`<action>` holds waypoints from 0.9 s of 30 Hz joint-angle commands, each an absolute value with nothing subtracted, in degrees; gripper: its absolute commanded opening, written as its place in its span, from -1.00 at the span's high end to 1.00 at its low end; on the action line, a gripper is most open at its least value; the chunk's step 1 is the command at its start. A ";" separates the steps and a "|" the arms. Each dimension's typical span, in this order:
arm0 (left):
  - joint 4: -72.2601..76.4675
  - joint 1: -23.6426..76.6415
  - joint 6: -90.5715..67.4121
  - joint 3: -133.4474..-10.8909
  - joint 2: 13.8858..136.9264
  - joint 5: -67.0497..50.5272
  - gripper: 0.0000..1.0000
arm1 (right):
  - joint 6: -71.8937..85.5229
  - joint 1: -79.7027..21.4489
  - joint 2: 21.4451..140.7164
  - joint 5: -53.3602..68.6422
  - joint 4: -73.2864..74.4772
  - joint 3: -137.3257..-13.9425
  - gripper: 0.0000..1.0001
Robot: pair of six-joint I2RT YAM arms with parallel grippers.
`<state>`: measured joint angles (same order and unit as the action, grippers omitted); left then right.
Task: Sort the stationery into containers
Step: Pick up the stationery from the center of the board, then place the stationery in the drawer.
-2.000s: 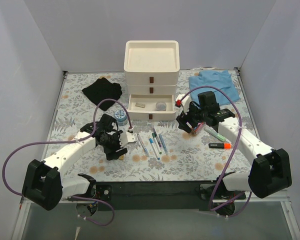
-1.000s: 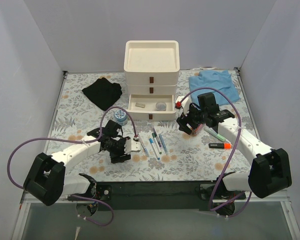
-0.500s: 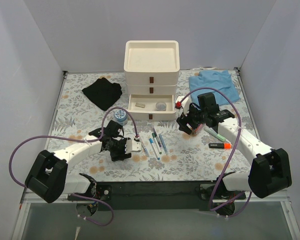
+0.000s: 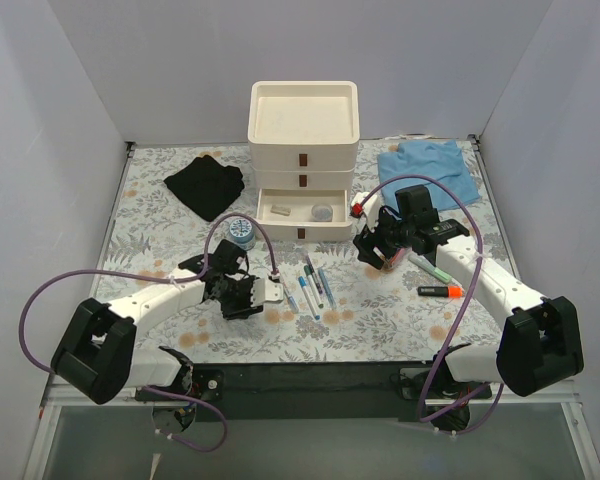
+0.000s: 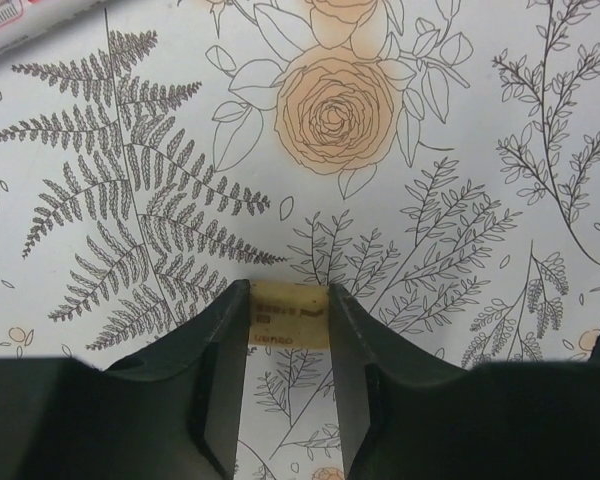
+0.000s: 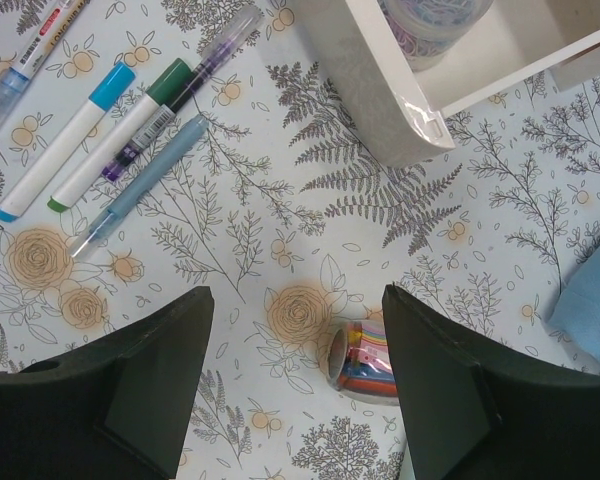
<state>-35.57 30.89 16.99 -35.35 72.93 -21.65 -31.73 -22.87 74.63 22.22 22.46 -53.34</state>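
The table (image 4: pixel 380 315), covered in a floral print, carries the organiser (image 4: pixel 303 150) at the back middle, with a black cloth (image 4: pixel 205 185) to its left and a blue cloth (image 4: pixel 430 170) to its right. A blue tub (image 4: pixel 242 232) stands left of the open drawer. Pens (image 4: pixel 308 283) lie side by side in front of it, two markers (image 4: pixel 438 291) lie farther right, and a striped roll (image 6: pixel 360 362) lies between. A tan block (image 5: pixel 289 315) sits pinched in the left tool (image 5: pixel 285 297).
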 commanded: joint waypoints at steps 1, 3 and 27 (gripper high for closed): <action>-39.37 31.11 16.52 -39.45 72.78 -21.88 0.91 | -32.08 -22.59 74.18 22.50 21.10 -52.91 -0.54; -41.56 31.11 15.56 -41.39 71.64 -22.41 0.94 | -32.08 -22.33 73.92 22.41 20.92 -52.65 -0.54; -11.79 31.11 -7.91 -74.61 97.19 -20.22 0.99 | -29.88 -17.84 74.44 21.80 19.60 -53.53 -0.55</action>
<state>-18.72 30.94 -4.45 -70.37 95.50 -22.20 -30.39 -18.39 74.48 21.37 22.06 -52.60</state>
